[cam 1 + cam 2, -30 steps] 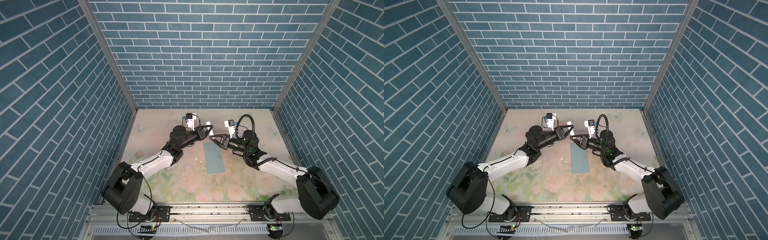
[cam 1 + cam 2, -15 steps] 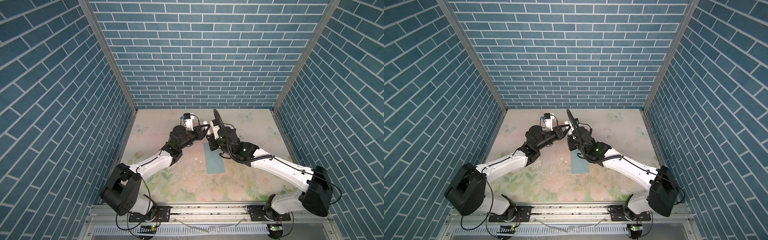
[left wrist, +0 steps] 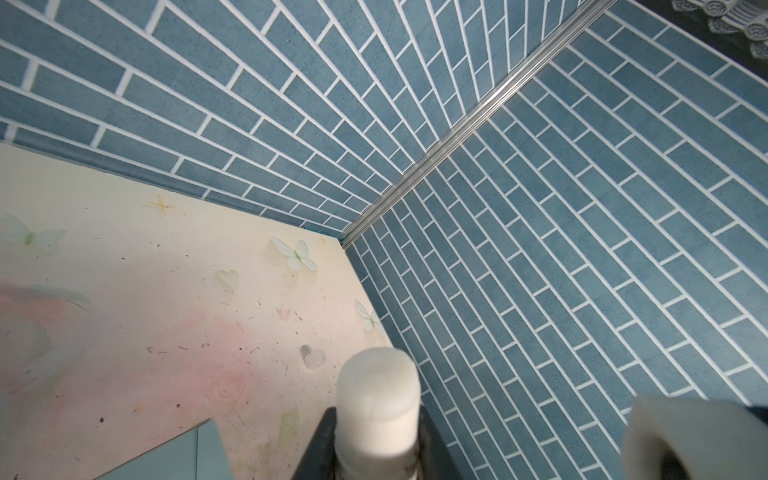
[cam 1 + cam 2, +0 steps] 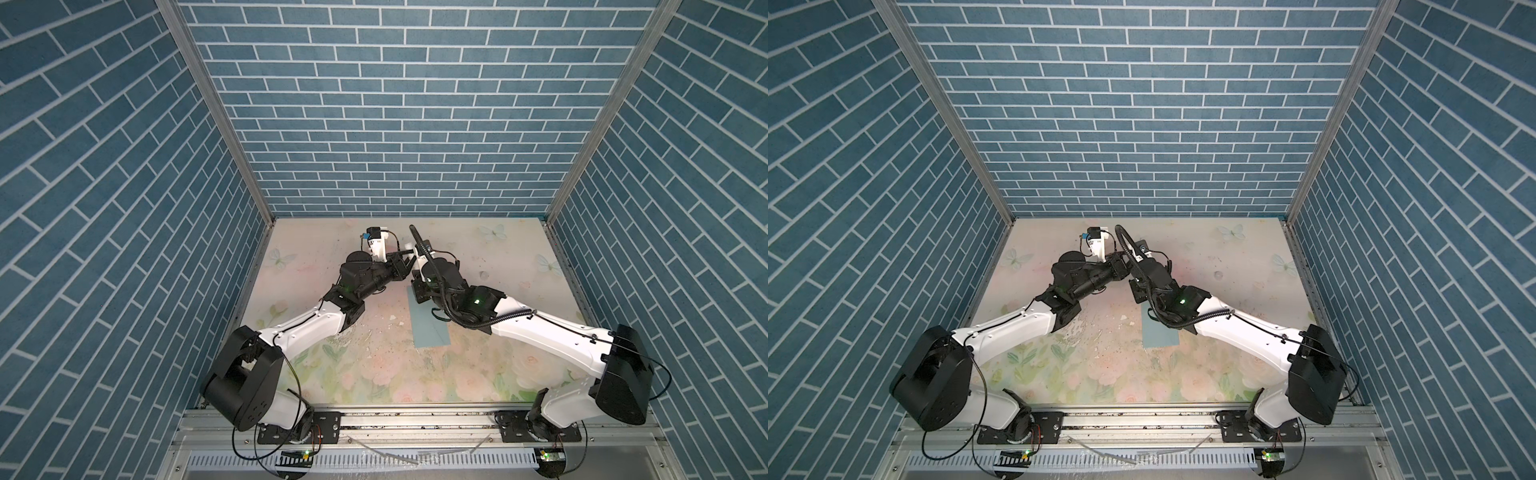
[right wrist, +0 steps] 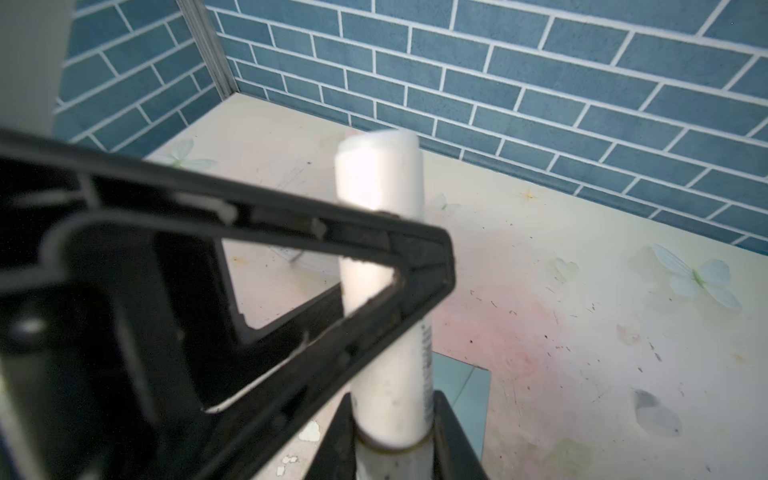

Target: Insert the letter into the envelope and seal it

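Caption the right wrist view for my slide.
Right claw grips a white cylindrical stick behind the other arm's black triangular finger; a teal-blue paper envelope lies on the floral tabletop.

Plain teal envelope (image 4: pixel 430 336) lies flat, mid floral tabletop (image 4: pixel 374 370).

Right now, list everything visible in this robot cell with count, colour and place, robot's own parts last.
envelope: 1, teal, flat mid-table, far end under the right arm.
glue stick: 1, white, gripped by both hands beside the envelope's far end.
flecks: several, white, on the table left of the envelope.
table: 1, pale floral print, cell floor.
walls: 3, blue brick pattern, around the table.
left hand: 1, black, on the stick's upper part.
right hand: 1, black, on the stick's base.
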